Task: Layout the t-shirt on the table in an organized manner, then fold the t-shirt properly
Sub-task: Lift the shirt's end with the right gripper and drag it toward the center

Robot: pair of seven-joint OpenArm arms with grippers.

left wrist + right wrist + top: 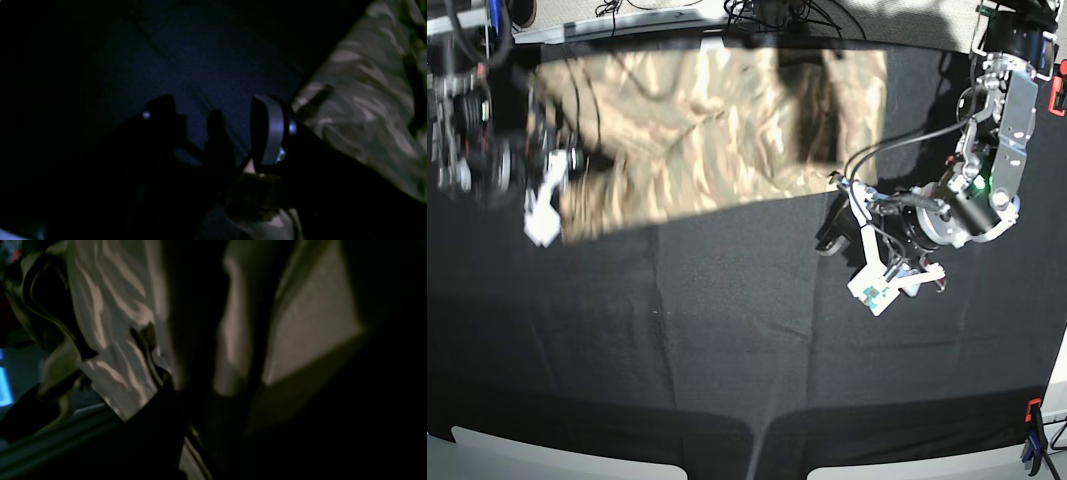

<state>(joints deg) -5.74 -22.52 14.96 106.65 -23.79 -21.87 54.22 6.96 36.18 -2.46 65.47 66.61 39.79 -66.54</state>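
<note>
Base view shows me the t-shirt (697,130) spread along the far side of the worktop (727,340), still rumpled, with a dark crease running through its middle and its near edge slanting rather than square. My right hand (552,195) sits at the shirt's end on that view's left, blurred; in the right wrist view the cloth fills the frame and the jaws look clenched, apparently pinching a fold of the shirt, though the picture is too dark for me to make out how much fabric is caught. My left hand (213,133) hangs released just beside the shirt's other end, one finger (270,130) at the camouflage edge over bare black cloth, holding nothing.

My worry is the lopsided hold. If I pull with the right side alone, the shirt will likely drag and bunch toward that end instead of flattening, and a thin pinch could slip free. I may also have caught two layers at once, which would lift a doubled flap. On the left, closing where I am would catch only air. The shirt also lies near the far edge, so a tug that way might draw it off.
</note>
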